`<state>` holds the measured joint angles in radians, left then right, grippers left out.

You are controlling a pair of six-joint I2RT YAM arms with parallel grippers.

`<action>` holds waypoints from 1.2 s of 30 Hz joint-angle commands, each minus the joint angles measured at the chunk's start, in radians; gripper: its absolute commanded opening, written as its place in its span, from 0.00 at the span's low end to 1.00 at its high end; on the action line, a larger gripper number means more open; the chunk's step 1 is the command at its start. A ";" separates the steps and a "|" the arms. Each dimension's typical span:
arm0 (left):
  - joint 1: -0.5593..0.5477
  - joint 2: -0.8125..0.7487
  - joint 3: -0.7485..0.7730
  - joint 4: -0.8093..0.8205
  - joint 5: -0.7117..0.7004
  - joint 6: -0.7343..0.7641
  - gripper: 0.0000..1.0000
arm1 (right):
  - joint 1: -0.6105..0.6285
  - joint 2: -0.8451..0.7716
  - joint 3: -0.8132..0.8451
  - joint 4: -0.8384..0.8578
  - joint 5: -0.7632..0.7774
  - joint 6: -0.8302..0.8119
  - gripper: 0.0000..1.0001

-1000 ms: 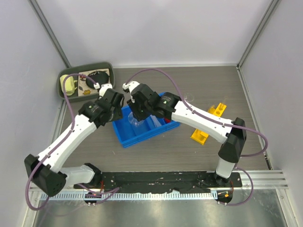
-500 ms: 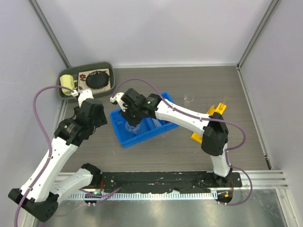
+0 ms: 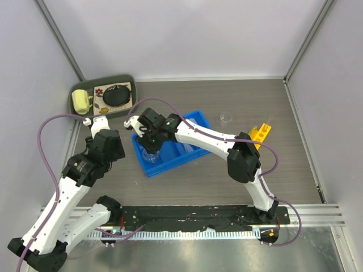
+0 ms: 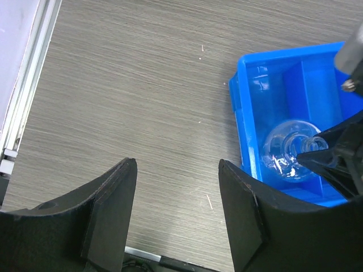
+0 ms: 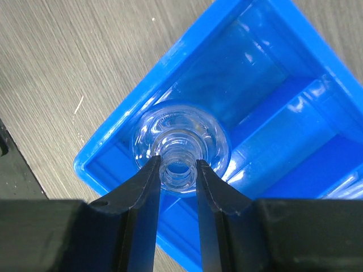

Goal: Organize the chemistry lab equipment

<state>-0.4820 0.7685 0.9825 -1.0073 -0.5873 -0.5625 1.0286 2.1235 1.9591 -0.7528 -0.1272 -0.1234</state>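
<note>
The right gripper (image 5: 176,168) has its jaws clamped on the short neck of a clear glass flask (image 5: 187,127), whose round body hangs directly beneath them inside a corner compartment of a blue divided bin (image 5: 91,170). Whether the base of the flask touches the bin floor cannot be told. A divider wall runs just beyond the flask, with further compartments past it.

The left gripper (image 4: 177,187) hovers with its jaws apart and nothing between them, over bare wood-grain tabletop (image 4: 142,85). The bin wall (image 4: 243,124) stands just off to one side of these jaws, and the flask (image 4: 289,156) shows behind that wall.

Seen from above, the right gripper (image 3: 150,141) reaches across to the end of the bin (image 3: 181,162) nearest the left gripper (image 3: 92,122). Well beyond the right jaws, back along their own arm, a small clear glass beaker (image 3: 226,117) stands alone on the tabletop, and a yellow rack with holes (image 3: 259,134) lies partly hidden under that arm. Just ahead of the left jaws, a dark tray (image 3: 102,84) holds a yellow mug (image 3: 81,101) and a round black object (image 3: 116,95).
</note>
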 commanded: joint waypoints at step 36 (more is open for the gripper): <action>0.005 -0.064 -0.082 0.148 0.064 0.065 0.64 | 0.039 0.086 0.169 0.082 0.156 -0.005 0.62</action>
<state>-0.4820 0.7029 0.9039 -0.9077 -0.5262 -0.5114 1.0611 2.2677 2.0804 -0.7052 0.0151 -0.1493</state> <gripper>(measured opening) 0.642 0.598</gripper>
